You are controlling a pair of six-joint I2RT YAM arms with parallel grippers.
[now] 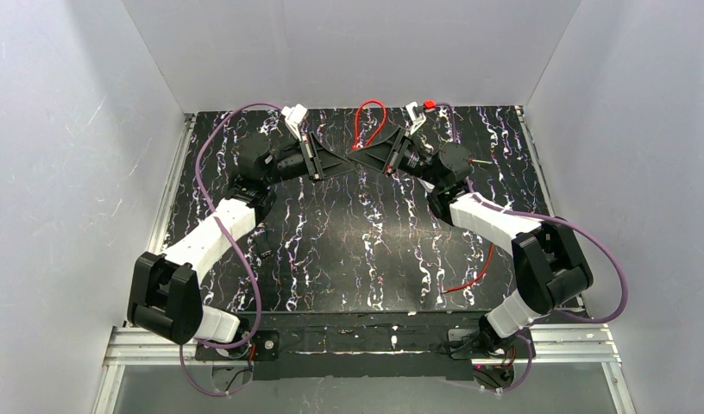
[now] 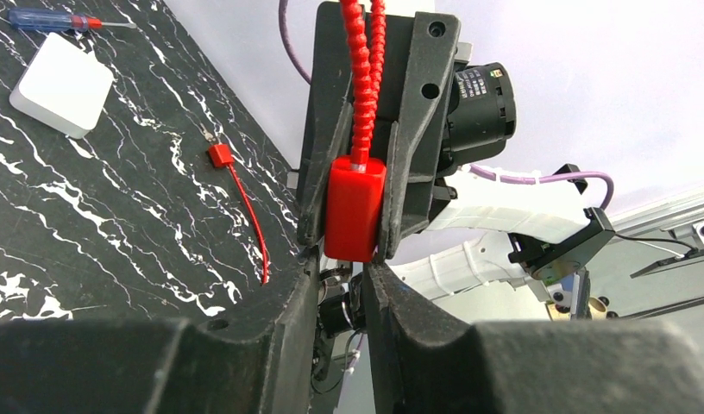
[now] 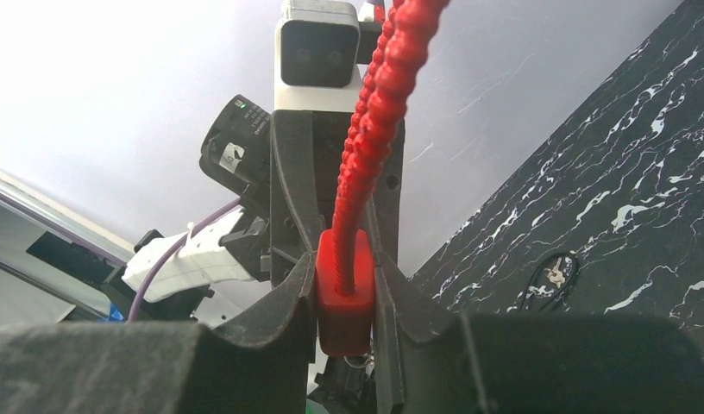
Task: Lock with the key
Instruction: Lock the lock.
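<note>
— From above?
— The left end effector and right end effector are seen tip to tip above the desk.
— From the left wrist?
— The red padlock is clamped between the right fingers. Just beneath it, a small metal piece is seen between the left fingers; whether it is gripped cannot be told.
— From the right wrist?
— The padlock is shown squeezed by the right end effector, its beaded cable rising above it.
</note>
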